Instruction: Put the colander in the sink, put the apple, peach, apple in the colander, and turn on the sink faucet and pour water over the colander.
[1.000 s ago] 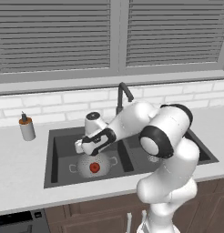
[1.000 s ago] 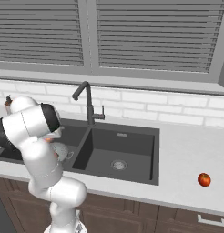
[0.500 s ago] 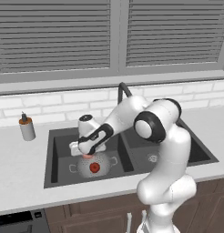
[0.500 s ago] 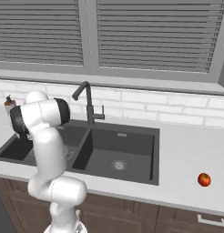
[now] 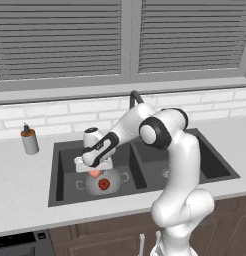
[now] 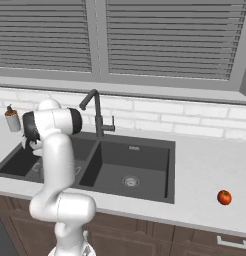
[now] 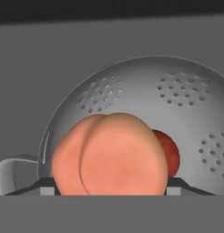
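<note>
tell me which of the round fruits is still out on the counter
The red apple on the counter right of the sink. The other apple lies in the colander; the peach sits in the claw.

Peach pinkish orange; apple dark red; colander silvery, dotted with holes; sink charcoal.

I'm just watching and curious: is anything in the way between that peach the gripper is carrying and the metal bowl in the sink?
Nothing visible is. The peach hangs in the gripper right above the colander, whose open top faces it. One apple already lies inside, off to one side in the hand view, leaving bare bowl beneath the peach.
</note>
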You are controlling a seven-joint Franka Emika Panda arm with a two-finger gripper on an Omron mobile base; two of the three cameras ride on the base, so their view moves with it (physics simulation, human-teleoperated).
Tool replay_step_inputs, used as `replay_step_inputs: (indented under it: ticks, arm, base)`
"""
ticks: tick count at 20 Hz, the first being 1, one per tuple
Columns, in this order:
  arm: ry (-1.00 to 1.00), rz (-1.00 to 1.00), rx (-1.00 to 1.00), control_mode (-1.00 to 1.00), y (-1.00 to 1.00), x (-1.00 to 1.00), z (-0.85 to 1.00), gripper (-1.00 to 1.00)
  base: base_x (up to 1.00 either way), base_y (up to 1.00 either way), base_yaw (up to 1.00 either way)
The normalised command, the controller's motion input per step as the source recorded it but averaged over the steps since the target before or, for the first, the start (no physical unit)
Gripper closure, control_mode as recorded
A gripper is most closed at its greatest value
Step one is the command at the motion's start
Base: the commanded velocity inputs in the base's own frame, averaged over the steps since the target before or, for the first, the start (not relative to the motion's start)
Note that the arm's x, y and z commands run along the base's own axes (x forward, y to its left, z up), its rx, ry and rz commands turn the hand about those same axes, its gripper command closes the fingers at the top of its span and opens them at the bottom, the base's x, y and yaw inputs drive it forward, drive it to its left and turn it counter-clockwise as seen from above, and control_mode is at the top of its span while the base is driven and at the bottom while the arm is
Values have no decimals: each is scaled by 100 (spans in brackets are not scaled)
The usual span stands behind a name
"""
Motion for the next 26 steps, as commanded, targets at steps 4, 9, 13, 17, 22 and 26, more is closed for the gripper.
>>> replay_step_inputs:
  ticks: [4,9,13,17,22,26]
  arm:
    - [2,-7,0,-100,2,5,-22,100]
    - [0,-8,0,-100,1,0,-16,100]
    - [0,-9,0,-100,0,0,-16,100]
    - [0,-10,0,-100,0,0,-16,100]
    - [0,-7,0,-100,1,0,-16,100]
    - [0,-5,0,-100,0,0,-7,-100]
  base:
    - [0,0,0]
    - [0,0,0]
    - [0,0,0]
    - [0,0,0]
    - [0,0,0]
    - [0,0,0]
